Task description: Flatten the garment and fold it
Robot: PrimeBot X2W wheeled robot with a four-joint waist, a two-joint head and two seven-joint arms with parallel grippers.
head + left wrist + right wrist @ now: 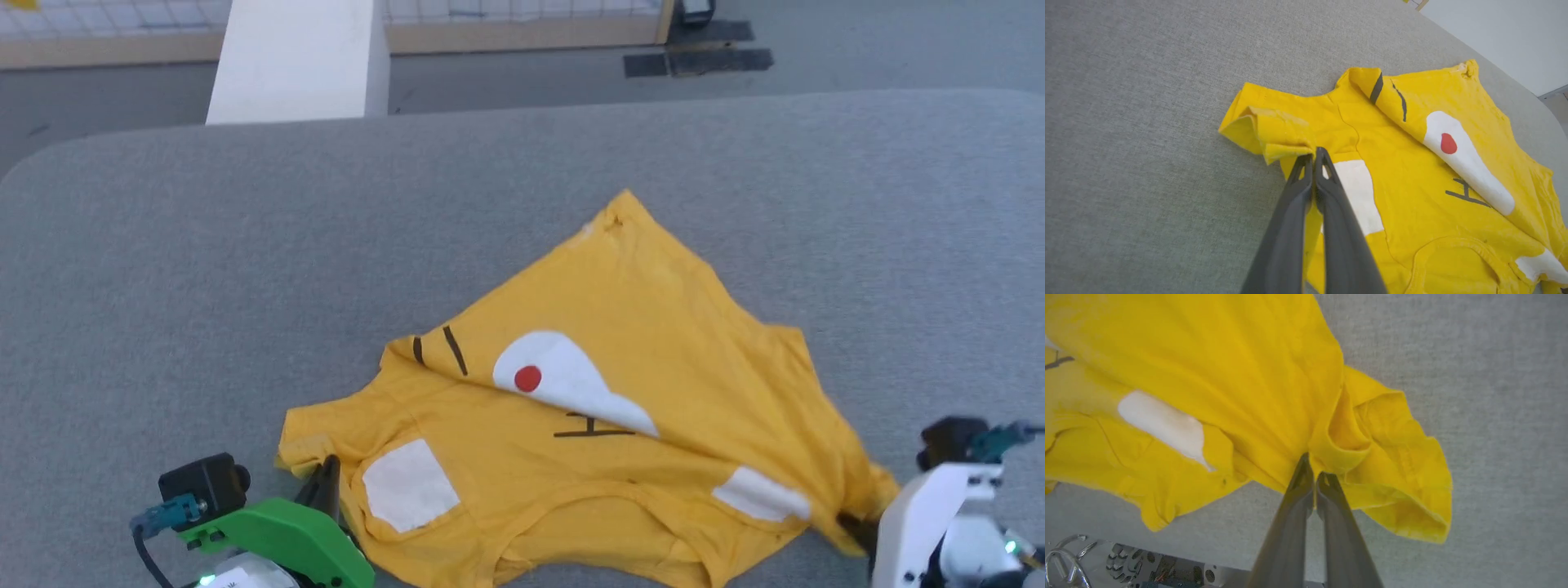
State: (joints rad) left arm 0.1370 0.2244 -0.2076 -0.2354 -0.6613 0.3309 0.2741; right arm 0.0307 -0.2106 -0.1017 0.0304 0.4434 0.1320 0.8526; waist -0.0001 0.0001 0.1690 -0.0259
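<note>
Left pincer [1314, 154] pinches shirt [653, 327] sleeve; right pincer [1312, 473] pinches opposite sleeve; shirt rumpled near surface [163, 245] front edge.

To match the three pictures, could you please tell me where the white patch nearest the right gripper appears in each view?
Head view: white patch, lower right.
Left wrist view: bottom right corner.
Right wrist view: left of centre.
Shared landmark: the black mark on the yellow T-shirt.
</note>
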